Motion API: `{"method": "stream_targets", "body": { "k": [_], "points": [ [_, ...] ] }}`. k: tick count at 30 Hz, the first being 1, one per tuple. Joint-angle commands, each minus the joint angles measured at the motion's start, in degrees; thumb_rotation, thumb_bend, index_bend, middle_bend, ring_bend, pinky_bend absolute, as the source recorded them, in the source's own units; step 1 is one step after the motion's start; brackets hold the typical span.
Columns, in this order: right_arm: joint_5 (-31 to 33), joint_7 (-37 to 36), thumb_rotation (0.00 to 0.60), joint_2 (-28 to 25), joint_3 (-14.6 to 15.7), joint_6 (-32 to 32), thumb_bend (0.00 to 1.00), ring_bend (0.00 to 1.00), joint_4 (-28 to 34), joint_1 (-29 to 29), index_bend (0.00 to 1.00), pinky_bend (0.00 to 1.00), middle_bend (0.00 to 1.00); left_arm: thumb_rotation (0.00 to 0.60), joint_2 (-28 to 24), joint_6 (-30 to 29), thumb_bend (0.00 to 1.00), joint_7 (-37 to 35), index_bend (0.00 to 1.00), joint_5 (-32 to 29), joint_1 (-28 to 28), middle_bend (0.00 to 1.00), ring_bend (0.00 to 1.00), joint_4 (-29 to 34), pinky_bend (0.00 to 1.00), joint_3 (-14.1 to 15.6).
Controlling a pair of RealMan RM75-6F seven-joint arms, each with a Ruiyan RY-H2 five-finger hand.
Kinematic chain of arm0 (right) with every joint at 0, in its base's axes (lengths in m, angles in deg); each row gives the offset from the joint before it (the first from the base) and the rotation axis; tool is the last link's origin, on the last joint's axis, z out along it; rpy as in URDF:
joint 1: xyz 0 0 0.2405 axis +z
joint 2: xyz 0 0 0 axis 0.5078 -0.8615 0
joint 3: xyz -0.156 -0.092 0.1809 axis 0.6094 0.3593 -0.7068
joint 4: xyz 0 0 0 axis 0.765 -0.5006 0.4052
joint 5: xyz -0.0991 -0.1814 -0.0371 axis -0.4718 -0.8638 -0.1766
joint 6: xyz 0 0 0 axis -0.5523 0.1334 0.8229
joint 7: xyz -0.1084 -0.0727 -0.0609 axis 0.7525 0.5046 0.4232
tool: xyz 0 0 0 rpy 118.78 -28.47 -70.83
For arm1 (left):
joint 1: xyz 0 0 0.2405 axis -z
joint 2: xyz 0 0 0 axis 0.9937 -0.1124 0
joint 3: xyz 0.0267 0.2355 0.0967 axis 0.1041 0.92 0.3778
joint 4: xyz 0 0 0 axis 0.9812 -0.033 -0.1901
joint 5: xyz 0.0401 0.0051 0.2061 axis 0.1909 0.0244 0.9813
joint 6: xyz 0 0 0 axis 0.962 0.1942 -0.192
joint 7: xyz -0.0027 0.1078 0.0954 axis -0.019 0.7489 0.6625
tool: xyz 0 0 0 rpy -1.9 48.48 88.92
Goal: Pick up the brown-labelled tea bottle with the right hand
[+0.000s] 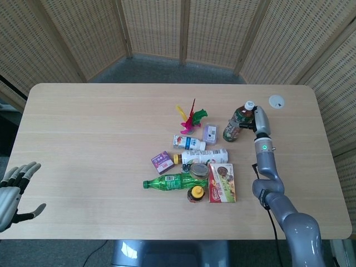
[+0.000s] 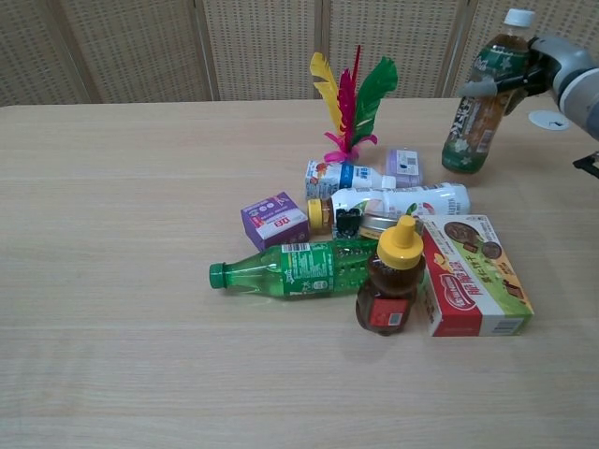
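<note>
The brown-labelled tea bottle (image 1: 237,121) (image 2: 480,105) has a white cap and green trim. It leans with its cap toward the right, at the back right of the clutter. My right hand (image 1: 258,119) (image 2: 545,62) grips its upper part from the right side. The bottle's base hangs low over the table; I cannot tell whether it touches the wood. My left hand (image 1: 13,191) rests open at the table's near left edge, far from everything, and shows only in the head view.
Left of the tea bottle lie a small purple box (image 2: 404,166), a feather shuttlecock (image 2: 348,101), two lying white bottles (image 2: 398,200), a green bottle (image 2: 295,268), a honey bottle (image 2: 391,278) and a biscuit box (image 2: 473,274). A white disc (image 1: 276,101) sits at the back right.
</note>
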Motion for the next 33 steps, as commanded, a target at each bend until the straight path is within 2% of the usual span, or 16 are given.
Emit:
{"method": "stream_targets", "body": {
  "k": [1, 7, 13, 20, 25, 33],
  "points": [
    [0.07, 0.32, 0.6, -2.19, -0.52, 3.54, 0.09, 0.93, 2.71, -1.61, 0.79, 0.63, 1.0, 0.6, 0.05, 0.06, 0.3, -0.13, 0.07, 0.11, 0.05, 0.0, 0.0, -0.11, 0.0, -0.02],
    [-1.05, 1.87, 0.6, -9.0, -0.96, 11.08, 0.09, 0.93, 13.48, -4.64, 0.79, 0.63, 1.0, 0.6, 0.48, 0.32, 0.3, -0.6, 0.07, 0.83, 0.21, 0.0, 0.0, -0.4, 0.0, 0.11],
    [-1.09, 7.94, 0.6, -18.72, -2.61, 17.38, 0.09, 0.93, 32.19, -8.29, 0.8, 0.63, 1.0, 0.6, 0.9, -0.63, 0.3, -1.34, 0.07, 2.72, -0.29, 0.0, 0.0, -0.65, 0.0, 0.65],
    [0.36, 13.44, 0.6, -27.44, -5.32, 19.13, 0.08, 0.93, 49.64, -10.34, 0.8, 0.63, 1.0, 0.6, 0.83, -2.59, 0.3, -2.86, 0.07, 4.56, -1.53, 0.0, 0.0, -1.43, 0.0, 1.46],
    [-0.08, 16.04, 0.6, -31.75, -6.46, 19.48, 0.08, 0.93, 57.3, -10.45, 0.81, 0.63, 1.0, 0.6, 0.96, -3.88, 0.3, -3.89, 0.07, 5.68, -2.51, 0.0, 0.0, -2.13, 0.0, 2.12],
    [0.71, 17.88, 0.6, -34.96, -7.29, 19.7, 0.08, 0.93, 63.52, -10.76, 0.81, 0.63, 1.0, 0.6, 1.19, -5.07, 0.3, -5.29, 0.07, 6.47, -3.3, 0.0, 0.0, -3.32, 0.0, 2.48]
  ]
}}
